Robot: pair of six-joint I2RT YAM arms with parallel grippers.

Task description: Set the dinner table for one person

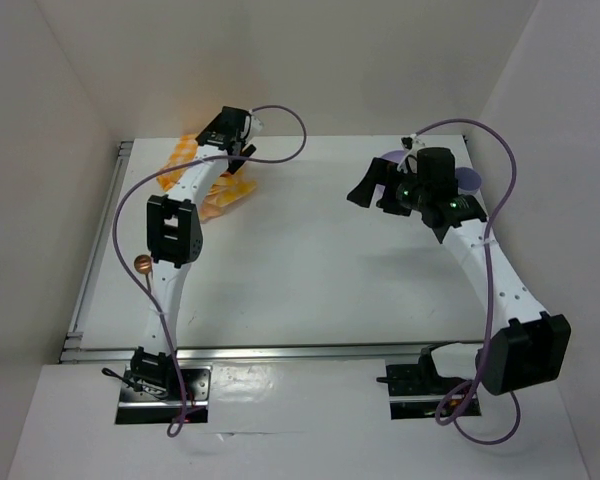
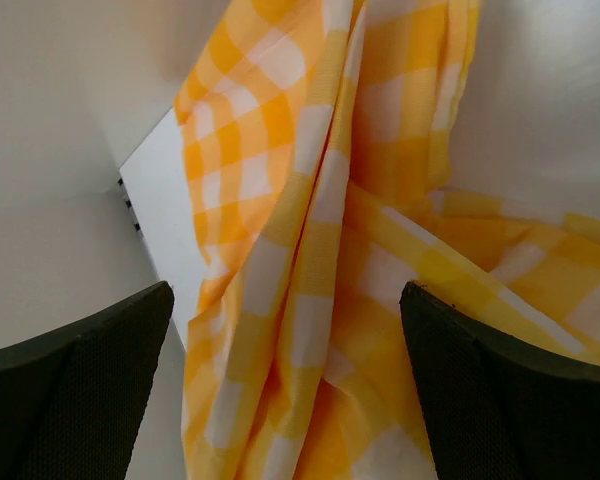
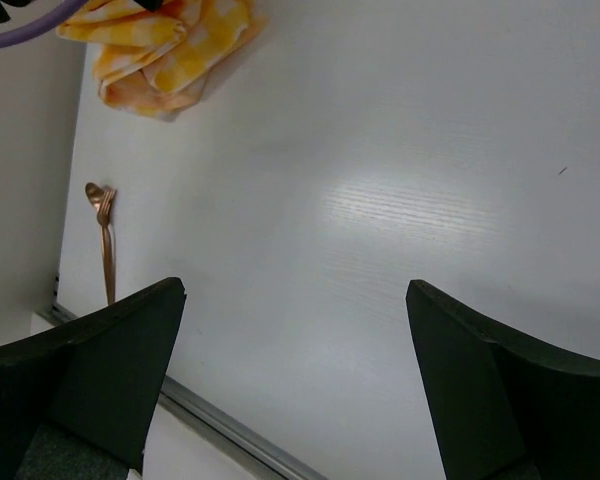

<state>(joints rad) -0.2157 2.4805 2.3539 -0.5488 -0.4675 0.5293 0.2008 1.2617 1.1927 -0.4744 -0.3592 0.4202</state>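
Orange cloth [image 1: 223, 198] at dinner table [image 1: 310, 280] corner

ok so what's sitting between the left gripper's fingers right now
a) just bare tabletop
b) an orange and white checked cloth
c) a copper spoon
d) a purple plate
b: in the left wrist view the orange-and-white checked cloth fills the gap between the fingers of the open left gripper, while the copper spoon lies apart, near the left edge of the dinner table.
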